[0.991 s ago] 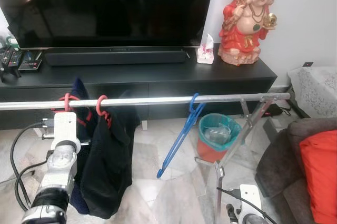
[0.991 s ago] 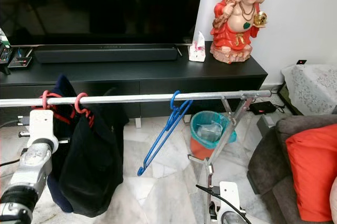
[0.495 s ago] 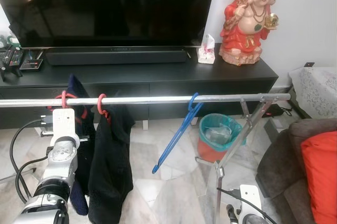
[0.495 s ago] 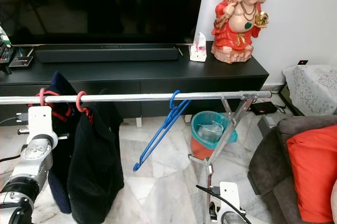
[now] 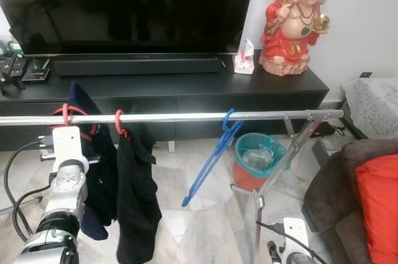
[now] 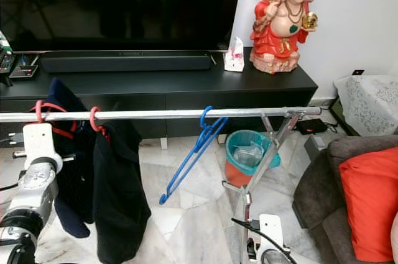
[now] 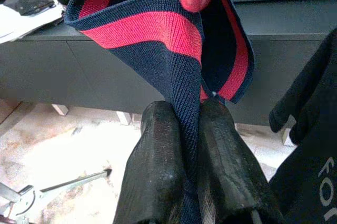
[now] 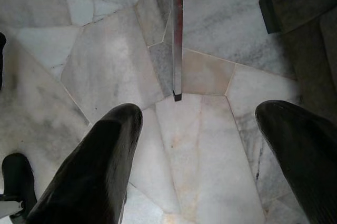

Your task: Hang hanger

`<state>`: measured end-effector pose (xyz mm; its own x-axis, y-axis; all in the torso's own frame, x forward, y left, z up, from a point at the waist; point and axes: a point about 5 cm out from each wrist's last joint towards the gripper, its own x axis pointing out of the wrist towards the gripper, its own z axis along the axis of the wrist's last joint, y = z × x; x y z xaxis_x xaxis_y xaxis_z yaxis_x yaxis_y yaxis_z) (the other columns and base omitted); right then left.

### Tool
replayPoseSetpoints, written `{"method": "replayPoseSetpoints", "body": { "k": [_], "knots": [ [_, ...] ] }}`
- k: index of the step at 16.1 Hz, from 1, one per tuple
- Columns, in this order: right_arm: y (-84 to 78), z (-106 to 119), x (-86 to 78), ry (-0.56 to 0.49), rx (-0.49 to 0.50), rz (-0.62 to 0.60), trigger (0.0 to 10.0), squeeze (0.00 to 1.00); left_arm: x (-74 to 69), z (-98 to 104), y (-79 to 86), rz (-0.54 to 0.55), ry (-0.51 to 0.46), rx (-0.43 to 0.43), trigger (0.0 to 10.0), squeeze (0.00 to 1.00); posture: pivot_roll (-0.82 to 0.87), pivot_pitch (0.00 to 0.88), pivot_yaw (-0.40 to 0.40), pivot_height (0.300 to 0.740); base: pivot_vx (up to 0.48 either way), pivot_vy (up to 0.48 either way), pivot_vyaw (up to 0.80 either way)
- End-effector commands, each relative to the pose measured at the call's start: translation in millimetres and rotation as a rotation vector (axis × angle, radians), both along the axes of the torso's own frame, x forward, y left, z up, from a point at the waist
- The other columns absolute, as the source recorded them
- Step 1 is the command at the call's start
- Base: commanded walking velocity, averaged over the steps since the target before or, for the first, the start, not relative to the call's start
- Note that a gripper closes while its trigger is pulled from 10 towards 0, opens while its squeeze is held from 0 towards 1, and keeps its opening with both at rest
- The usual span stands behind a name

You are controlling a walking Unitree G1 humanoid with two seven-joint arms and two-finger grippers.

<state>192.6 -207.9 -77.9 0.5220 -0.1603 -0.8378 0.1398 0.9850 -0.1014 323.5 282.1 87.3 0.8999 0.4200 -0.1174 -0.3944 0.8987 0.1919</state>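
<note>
the left end effector (image 7: 190, 129) pinches the navy garment (image 7: 174, 50) on a red hanger (image 5: 67, 115) at the rail (image 5: 186, 117). the right end effector (image 8: 210, 155) hangs wide open, empty, over the floor.

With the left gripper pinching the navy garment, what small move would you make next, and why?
Probably open the left gripper and draw back: its red hanger is hooked over the rail, and the navy garment hangs from it.

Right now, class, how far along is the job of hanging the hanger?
Done: the red hanger's hook is over the rail, beside the black garment. In hand: the left tool is shut on the navy garment. Left: release it.
</note>
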Motion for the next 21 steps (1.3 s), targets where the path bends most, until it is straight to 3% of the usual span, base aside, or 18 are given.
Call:
{"method": "replayPoseSetpoints", "body": {
  "k": [1, 3, 6, 12, 13, 14, 21],
  "knots": [
    [-1.8, 0.6, 0.7, 0.000, 0.003, -0.005, 10.0, 0.00, 1.3, 6.6, 5.5, -0.006, -0.005, 0.023, 10.0, 0.00, -0.09, 0.000, -0.087, 0.732, 0.000, 0.000, 0.00],
    [-1.7, 0.7, 0.8, 0.002, 0.003, -0.002, 10.0, 0.00, -1.9, -10.3, 3.9, -0.027, 0.129, 0.013, 10.0, 0.00, -0.09, 0.000, -0.087, 0.732, 0.000, 0.000, 0.00],
    [-1.7, 0.6, 0.7, 0.004, 0.003, -0.003, 10.0, 0.00, -6.3, -24.8, -3.6, -0.081, 0.211, 0.007, 10.0, 0.00, -0.10, 0.000, -0.084, 0.732, 0.000, 0.000, 0.00],
    [-1.6, 0.5, 0.6, 0.006, 0.004, 0.001, 10.0, 0.00, -29.6, -39.3, 6.6, -0.093, 0.237, 0.013, 10.0, 0.00, -0.09, 0.000, -0.081, 0.732, 0.000, 0.000, 0.00],
    [-1.5, 0.7, 0.9, 0.006, 0.004, 0.004, 10.0, 0.00, -32.9, -36.9, 8.9, -0.087, 0.203, 0.011, 10.0, 0.32, -0.09, 0.000, -0.082, 0.732, 0.000, 0.000, 0.00],
    [-1.5, 0.7, 1.0, 0.006, 0.004, 0.004, 10.0, 0.00, -33.6, -35.4, 9.7, -0.083, 0.189, 0.012, 10.0, 1.00, -0.09, 0.000, -0.082, 0.732, 0.000, 0.000, 0.00],
    [-1.6, 1.5, 2.4, 0.000, 0.004, 0.006, 10.0, 0.00, -42.9, -16.1, 7.7, -0.110, 0.066, 0.026, 10.0, 1.00, -0.09, 0.000, -0.082, 0.732, 0.000, 0.000, 0.00]
  ]
}}
